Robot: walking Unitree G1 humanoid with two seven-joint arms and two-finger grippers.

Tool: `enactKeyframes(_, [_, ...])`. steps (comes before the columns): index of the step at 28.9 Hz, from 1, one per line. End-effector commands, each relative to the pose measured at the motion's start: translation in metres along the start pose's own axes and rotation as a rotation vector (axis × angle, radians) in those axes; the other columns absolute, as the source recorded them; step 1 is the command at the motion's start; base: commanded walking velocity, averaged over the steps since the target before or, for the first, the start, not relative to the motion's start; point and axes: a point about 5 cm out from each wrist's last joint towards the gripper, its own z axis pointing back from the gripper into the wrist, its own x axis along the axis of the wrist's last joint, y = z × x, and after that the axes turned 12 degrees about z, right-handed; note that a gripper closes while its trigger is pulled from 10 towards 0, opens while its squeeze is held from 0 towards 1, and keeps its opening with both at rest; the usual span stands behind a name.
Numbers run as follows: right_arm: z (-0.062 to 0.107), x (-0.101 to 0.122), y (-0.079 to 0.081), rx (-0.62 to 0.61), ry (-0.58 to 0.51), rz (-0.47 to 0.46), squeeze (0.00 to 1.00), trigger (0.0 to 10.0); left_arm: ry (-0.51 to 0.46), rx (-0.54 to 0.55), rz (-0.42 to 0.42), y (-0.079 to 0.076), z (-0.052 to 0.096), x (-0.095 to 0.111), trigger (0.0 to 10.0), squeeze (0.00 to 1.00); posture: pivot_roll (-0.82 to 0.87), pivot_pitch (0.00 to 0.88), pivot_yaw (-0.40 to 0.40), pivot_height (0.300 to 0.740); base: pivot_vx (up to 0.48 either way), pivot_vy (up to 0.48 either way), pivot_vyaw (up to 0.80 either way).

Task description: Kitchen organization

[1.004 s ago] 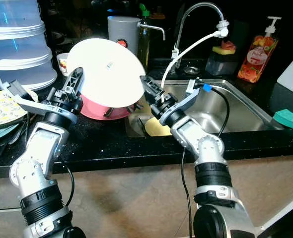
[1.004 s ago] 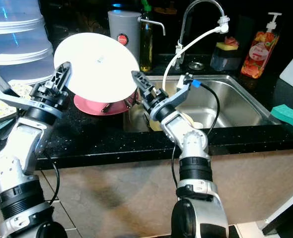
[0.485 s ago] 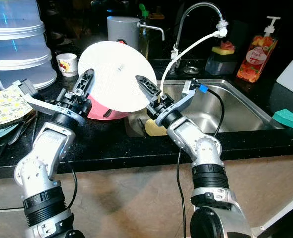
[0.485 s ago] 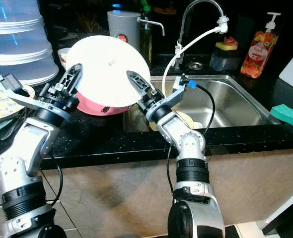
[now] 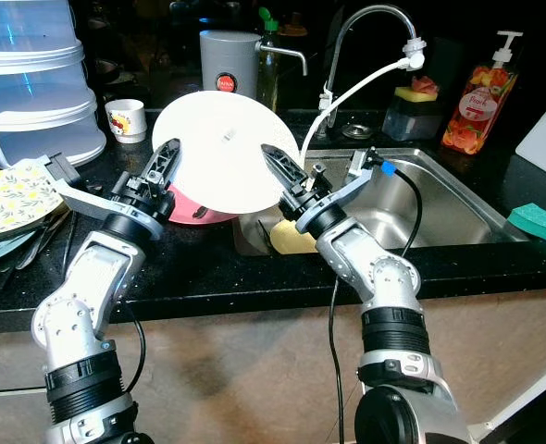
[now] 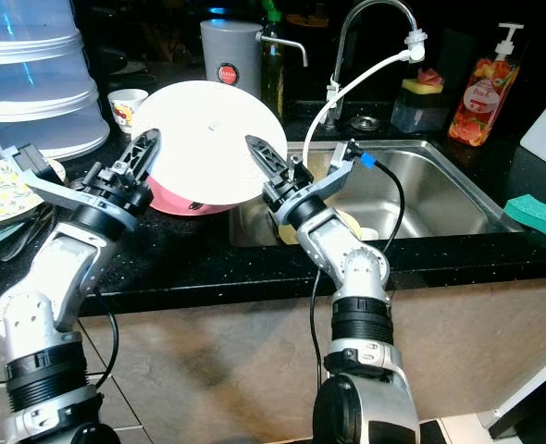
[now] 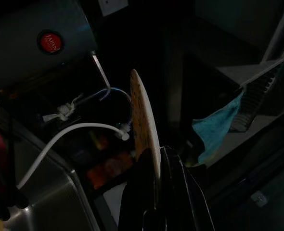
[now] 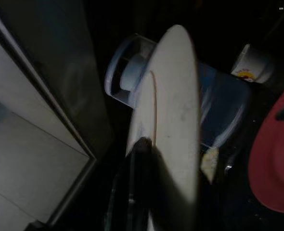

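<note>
Left gripper (image 5: 165,159): fingers pinched on the 9 o'clock rim of the white plate (image 5: 227,150); in the left wrist view the black fingers (image 7: 173,185) clamp the plate edge-on. Right gripper (image 5: 282,171): fingers closed on the plate's rim at about 4 o'clock (the right wrist view shows one finger (image 8: 141,163) laid flat against the plate's face).

Plate: held tilted above the black counter (image 5: 199,259), between both grippers, just left of the steel sink (image 5: 430,199). Pink dish (image 5: 199,211) sits on the counter directly beneath it, partly hidden.

Outward: grey canister (image 5: 229,60) at 12 o'clock behind the plate; small printed cup (image 5: 126,119) at 10 o'clock; stacked clear containers (image 5: 32,83) further left; patterned plate (image 5: 9,199) at 9 o'clock. Faucet (image 5: 370,42) at 2 o'clock, orange soap bottle (image 5: 481,92) and green sponge (image 5: 541,227) far right.
</note>
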Motion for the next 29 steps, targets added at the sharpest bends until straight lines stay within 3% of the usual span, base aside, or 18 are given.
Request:
enactKeyframes(1, [0.000, 0.008, 0.004, 0.023, -0.039, 0.006, 0.00, 0.0, 0.007, 0.091, -0.047, 0.011, 0.003, 0.002, 0.0, 0.00, 0.09, 0.026, -0.020, 0.740, 0.000, 0.000, 0.00])
enactKeyframes(5, [0.001, 0.011, -0.001, -0.016, -0.074, 0.029, 0.00, 0.0, 0.057, 0.211, -0.122, 0.023, 0.004, -0.002, 0.5, 0.00, 0.09, 0.028, -0.019, 0.740, 0.000, 0.000, 0.00])
enactKeyframes(6, [0.002, 0.014, -0.004, -0.042, -0.095, 0.042, 0.00, 0.0, 0.069, 0.249, -0.147, 0.027, 0.004, -0.002, 10.0, 0.00, 0.09, 0.028, -0.019, 0.740, 0.000, 0.000, 0.00])
enactKeyframes(7, [0.002, 0.014, -0.004, -0.042, -0.095, 0.042, 0.00, 0.0, 0.069, 0.249, -0.147, 0.027, 0.004, -0.002, 10.0, 0.00, 0.09, 0.028, -0.019, 0.740, 0.000, 0.000, 0.00])
enactKeyframes(8, [0.003, 0.022, -0.010, -0.104, -0.148, 0.092, 0.00, 0.0, 0.074, 0.271, -0.168, 0.029, 0.005, -0.003, 10.0, 0.42, 0.09, 0.030, -0.018, 0.740, 0.000, 0.000, 0.00])
enactKeyframes(9, [0.005, 0.030, -0.014, -0.148, -0.193, 0.132, 0.00, 0.0, 0.070, 0.284, -0.187, 0.031, 0.005, -0.002, 10.0, 0.98, 0.09, 0.030, -0.016, 0.740, 0.000, 0.000, 0.00])
enactKeyframes(10, [0.007, 0.041, -0.018, -0.188, -0.250, 0.172, 0.00, 0.0, 0.060, 0.301, -0.205, 0.032, 0.005, 0.000, 10.0, 1.00, 0.09, 0.030, -0.014, 0.740, 0.000, 0.000, 0.00])
enactKeyframes(12, [0.009, 0.048, -0.019, -0.210, -0.287, 0.196, 0.00, 0.0, 0.054, 0.312, -0.216, 0.033, 0.006, 0.001, 10.0, 1.00, 0.09, 0.030, -0.014, 0.740, 0.000, 0.000, 0.00])
enactKeyframes(14, [0.019, 0.073, -0.023, -0.270, -0.409, 0.271, 0.00, 0.0, 0.036, 0.391, -0.357, 0.037, 0.006, 0.007, 10.0, 1.00, 0.09, 0.031, -0.011, 0.740, 0.000, 0.000, 0.00])
enactKeyframes(15, [0.023, 0.082, -0.025, -0.295, -0.455, 0.285, 0.00, 0.0, 0.020, 0.409, -0.397, 0.038, 0.006, 0.010, 10.0, 0.82, 0.09, 0.031, -0.011, 0.740, 0.000, 0.000, 0.00])
enactKeyframes(17, [0.025, 0.087, -0.026, -0.309, -0.482, 0.290, 0.00, 0.0, 0.008, 0.417, -0.417, 0.038, 0.006, 0.012, 10.0, 0.82, 0.10, 0.034, -0.011, 0.740, 0.000, 0.000, 0.00])
enactKeyframes(18, [0.031, 0.096, -0.029, -0.340, -0.529, 0.322, 0.00, 0.0, -0.013, 0.418, -0.479, 0.037, 0.006, 0.016, 10.0, 0.00, 0.10, 0.035, -0.009, 0.740, 0.000, 0.000, 0.00])
enactKeyframes(22, [0.036, 0.106, -0.030, -0.383, -0.547, 0.442, 0.00, 0.0, -0.001, 0.386, -0.617, 0.031, 0.003, 0.017, 10.0, 0.00, 0.10, 0.035, -0.009, 0.740, 0.000, 0.000, 0.00])
enactKeyframes(24, [0.029, 0.095, -0.031, -0.420, -0.406, 0.726, 0.00, 0.0, 0.212, 0.277, -0.813, 0.024, 0.000, -0.008, 10.0, 0.00, 0.10, 0.035, -0.009, 0.740, 0.000, 0.000, 0.00])
enactKeyframes(25, [0.029, 0.095, -0.031, -0.420, -0.406, 0.726, 0.00, 0.0, 0.212, 0.277, -0.813, 0.024, 0.000, -0.008, 10.0, 0.00, 0.10, 0.035, -0.009, 0.740, 0.000, 0.000, 0.00])
enactKeyframes(27, [0.020, 0.075, -0.033, -0.417, -0.255, 0.985, 0.00, 0.0, 0.428, 0.178, -0.962, 0.024, 0.002, -0.037, 10.0, 0.00, 0.10, 0.039, -0.010, 0.740, 0.000, 0.000, 0.00])
enactKeyframes(28, [0.018, 0.067, -0.034, -0.406, -0.214, 1.057, 0.00, 0.0, 0.476, 0.153, -1.000, 0.026, 0.003, -0.044, 10.0, 0.00, 0.10, 0.039, -0.010, 0.740, 0.000, 0.000, 0.00])
enactKeyframes(29, [0.018, 0.067, -0.034, -0.406, -0.214, 1.057, 0.00, 0.0, 0.476, 0.153, -1.000, 0.026, 0.003, -0.044, 10.0, 0.00, 0.10, 0.039, -0.010, 0.740, 0.000, 0.000, 0.00])
